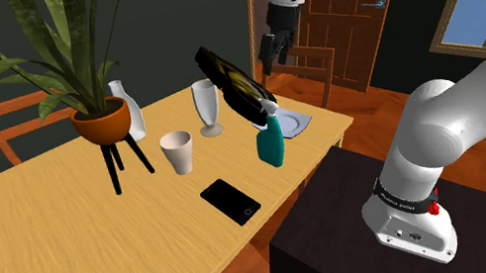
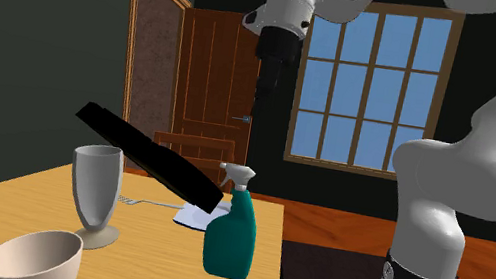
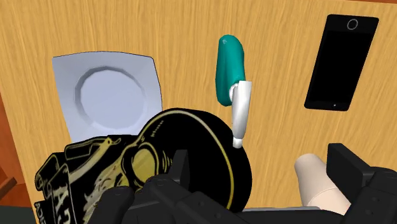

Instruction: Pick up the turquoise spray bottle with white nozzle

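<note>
- High above the table, your jaws hang apart, holding nothing
- Your turquoise spray bottle stands on the table by the white plate
- Nothing is done yet: go down, grab, lift

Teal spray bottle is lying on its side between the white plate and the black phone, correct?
No: the teal spray bottle stands upright, not on its side, between the white plate and the black phone; the shoulder view shows it.

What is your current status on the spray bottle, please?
Pincer open, empty, high above the table. Turquoise spray bottle upright near table edge, untouched. Tilted black gold-patterned disc right beside its white nozzle, may crowd the grasp.
</note>
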Controlling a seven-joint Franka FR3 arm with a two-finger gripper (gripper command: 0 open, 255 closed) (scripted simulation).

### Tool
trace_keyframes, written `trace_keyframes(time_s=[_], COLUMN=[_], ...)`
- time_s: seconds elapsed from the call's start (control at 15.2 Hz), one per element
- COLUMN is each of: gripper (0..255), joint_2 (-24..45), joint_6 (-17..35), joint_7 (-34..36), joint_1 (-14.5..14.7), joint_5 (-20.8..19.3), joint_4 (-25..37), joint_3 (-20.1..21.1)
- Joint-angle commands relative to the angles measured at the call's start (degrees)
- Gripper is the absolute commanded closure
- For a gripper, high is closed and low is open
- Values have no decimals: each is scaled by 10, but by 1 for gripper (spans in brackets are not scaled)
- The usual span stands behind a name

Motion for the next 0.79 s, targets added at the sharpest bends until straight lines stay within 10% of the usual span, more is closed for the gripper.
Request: trace_keyframes(time_s=[0.0,0.73], gripper=[0,0], joint_2=[13,83], joint_6=[42,190], joint_7=[1,4], joint_1=[1,4], joint_5=[0,3], joint_4=[-31,-118], joint_3=[2,8])
